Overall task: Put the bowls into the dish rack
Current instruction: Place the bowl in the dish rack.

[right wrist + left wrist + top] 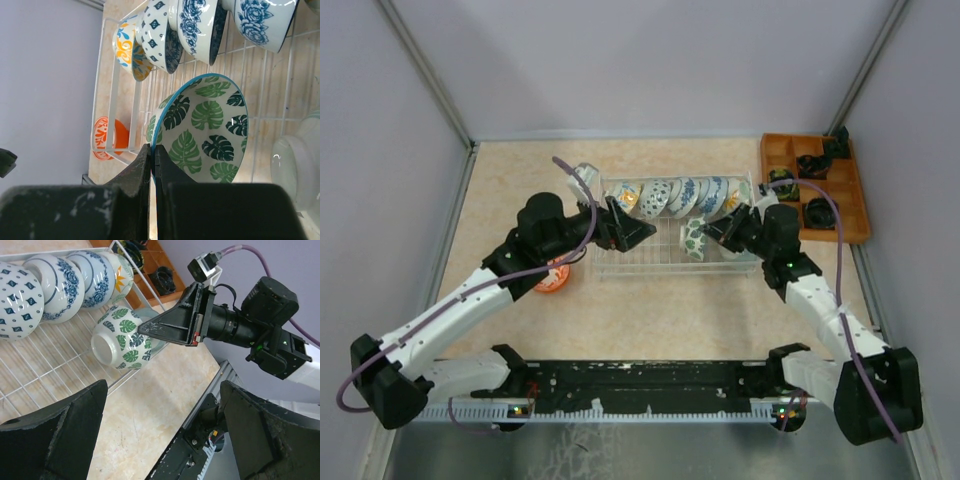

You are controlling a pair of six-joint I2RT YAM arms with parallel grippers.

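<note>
right gripper [154, 150] pinched shut on the rim of the green-leaf bowl [205, 130], standing on edge at the dish rack's [650, 262] near right, patterned bowls [680, 196] along its far edge, orange bowl [551, 278] on the table off its left end — left gripper [638, 232] spread wide, empty.

Left claw [161, 436] gapes wide while right claw [154, 161] is pinched fully closed, their tips angled inward toward each other.
</note>
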